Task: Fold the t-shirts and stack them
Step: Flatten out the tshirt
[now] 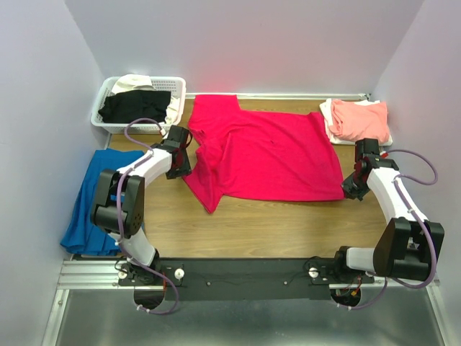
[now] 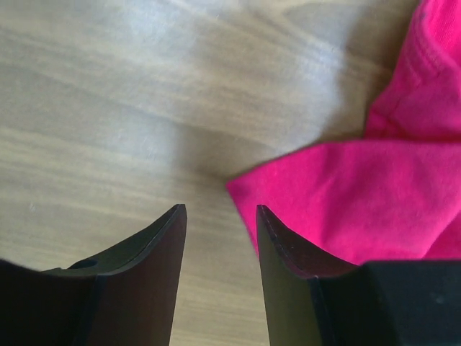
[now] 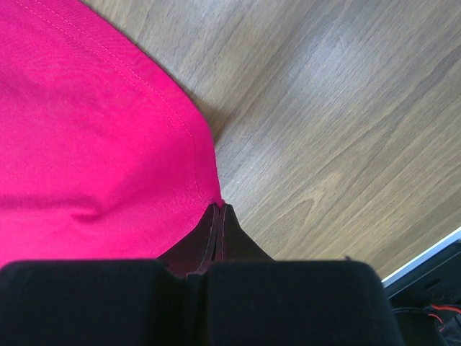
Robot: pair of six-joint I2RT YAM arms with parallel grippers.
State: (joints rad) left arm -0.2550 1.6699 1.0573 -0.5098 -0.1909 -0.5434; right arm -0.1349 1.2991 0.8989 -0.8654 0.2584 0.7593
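Observation:
The crimson-red t-shirt (image 1: 266, 155) lies spread across the middle of the wooden table, its left sleeve folded over. My left gripper (image 1: 183, 170) is open and empty just left of that sleeve; in the left wrist view its jaws (image 2: 218, 209) stand apart over bare wood, with the red sleeve corner (image 2: 360, 194) beside the right finger. My right gripper (image 1: 348, 189) is at the shirt's near right corner. In the right wrist view it (image 3: 218, 207) is shut on the red hem edge (image 3: 86, 130). A folded salmon-pink t-shirt (image 1: 359, 119) lies on a white one (image 1: 327, 111) at the back right.
A white lattice basket (image 1: 101, 119) at the back left holds a black t-shirt (image 1: 133, 107) and a cream one (image 1: 133, 81). A blue cloth (image 1: 94, 198) lies along the table's left edge. A metal rail (image 1: 288, 96) runs along the back edge.

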